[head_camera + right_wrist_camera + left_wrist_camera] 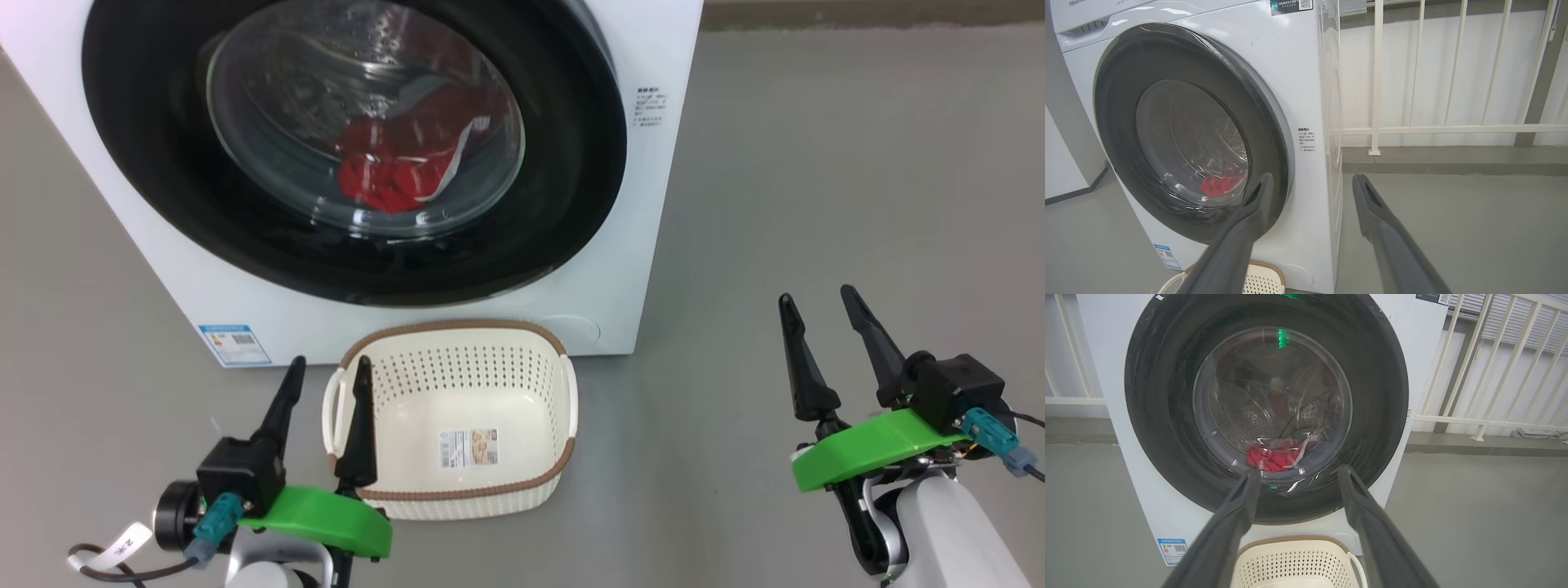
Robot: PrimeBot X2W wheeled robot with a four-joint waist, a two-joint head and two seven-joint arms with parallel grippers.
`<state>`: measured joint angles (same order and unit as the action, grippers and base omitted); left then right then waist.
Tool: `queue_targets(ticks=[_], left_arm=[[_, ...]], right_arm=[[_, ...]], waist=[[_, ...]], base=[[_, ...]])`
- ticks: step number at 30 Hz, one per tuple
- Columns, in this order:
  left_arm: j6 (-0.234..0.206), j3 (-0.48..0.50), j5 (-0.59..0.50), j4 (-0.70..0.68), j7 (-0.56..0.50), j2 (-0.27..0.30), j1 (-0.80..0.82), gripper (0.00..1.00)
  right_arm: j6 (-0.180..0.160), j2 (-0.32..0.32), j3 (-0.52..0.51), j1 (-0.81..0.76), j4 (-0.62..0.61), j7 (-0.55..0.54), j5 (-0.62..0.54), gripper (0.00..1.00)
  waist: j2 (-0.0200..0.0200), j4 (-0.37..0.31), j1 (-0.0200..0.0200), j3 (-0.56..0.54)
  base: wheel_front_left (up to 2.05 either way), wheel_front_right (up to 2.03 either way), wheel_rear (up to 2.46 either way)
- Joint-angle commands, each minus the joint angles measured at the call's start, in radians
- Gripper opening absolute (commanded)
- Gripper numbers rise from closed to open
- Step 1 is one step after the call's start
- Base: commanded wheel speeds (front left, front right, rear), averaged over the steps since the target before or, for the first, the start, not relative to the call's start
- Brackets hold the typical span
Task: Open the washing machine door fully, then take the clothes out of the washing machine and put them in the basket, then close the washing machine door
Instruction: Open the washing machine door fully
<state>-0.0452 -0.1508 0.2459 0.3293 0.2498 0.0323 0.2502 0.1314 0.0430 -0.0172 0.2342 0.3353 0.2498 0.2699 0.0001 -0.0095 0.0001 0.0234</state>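
Note:
The white washing machine (645, 204) stands ahead with its round black door (163, 163) closed flat against the front. Behind the glass window lie the red clothes (388, 167) with white trim; they also show as a red heap (1271, 457) in the left wrist view and a red patch (1220, 185) in the right wrist view. The cream basket (457, 359) sits empty on the floor in front of the machine. My left gripper (328, 370) is open at the basket's left rim. My right gripper (818, 298) is open over bare floor to the right, apart from the machine.
Grey floor (857, 163) spreads to the right of the machine. A white railing (1453, 130) runs along the wall behind and to the right. A blue sticker (235, 345) marks the machine's lower left corner.

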Motion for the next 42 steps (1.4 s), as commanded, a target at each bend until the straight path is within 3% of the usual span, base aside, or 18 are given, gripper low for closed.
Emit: queue_targets(ticks=[1, 11, 12, 14, 15, 30, 42], left_arm=[[-0.010, 0.027, -0.010, -0.033, 0.012, 0.018, 0.037, 1.00], [-0.008, 0.017, -0.009, -0.098, 0.012, 0.018, 0.057, 1.00], [-0.007, 0.018, -0.009, -0.102, 0.012, 0.018, 0.059, 1.00], [-0.005, 0.017, -0.010, -0.110, 0.012, 0.018, 0.063, 1.00], [-0.003, 0.016, -0.012, -0.113, 0.012, 0.018, 0.065, 1.00], [0.010, -0.011, -0.009, -0.217, 0.012, 0.018, 0.117, 1.00], [0.006, -0.029, -0.021, -0.266, 0.012, 0.018, 0.146, 1.00]], right_arm=[[-0.001, 0.007, 0.021, 0.047, -0.030, 0.012, -0.009, 1.00], [-0.001, 0.007, 0.031, 0.114, -0.038, 0.012, -0.006, 1.00], [-0.001, 0.007, 0.032, 0.125, -0.035, 0.012, -0.001, 0.78], [-0.001, 0.007, 0.035, 0.150, -0.029, 0.012, -0.002, 0.04], [-0.001, 0.007, 0.035, 0.164, -0.025, 0.012, -0.001, 0.00], [-0.001, 0.007, 0.062, 0.426, 0.143, 0.008, 0.222, 0.00], [-0.001, 0.007, 0.054, 0.617, 0.201, -0.117, 0.484, 0.00]], waist=[[-0.0001, 0.001, 0.0000, 0.018], [-0.0001, 0.009, 0.0000, 0.111], [-0.0001, 0.009, 0.0000, 0.119], [-0.0001, 0.010, 0.0000, 0.134], [-0.0001, 0.012, 0.0000, 0.142], [-0.0001, 0.046, 0.0000, 0.298], [-0.0001, 0.064, 0.0000, 0.395]], base=[[0.00, 0.00, 0.00], [0.00, 0.00, 0.00], [0.00, 0.00, 0.00], [0.00, 0.00, 0.00], [0.00, 0.00, 0.00], [0.00, 0.00, 0.00], [0.00, 0.00, 0.00]])
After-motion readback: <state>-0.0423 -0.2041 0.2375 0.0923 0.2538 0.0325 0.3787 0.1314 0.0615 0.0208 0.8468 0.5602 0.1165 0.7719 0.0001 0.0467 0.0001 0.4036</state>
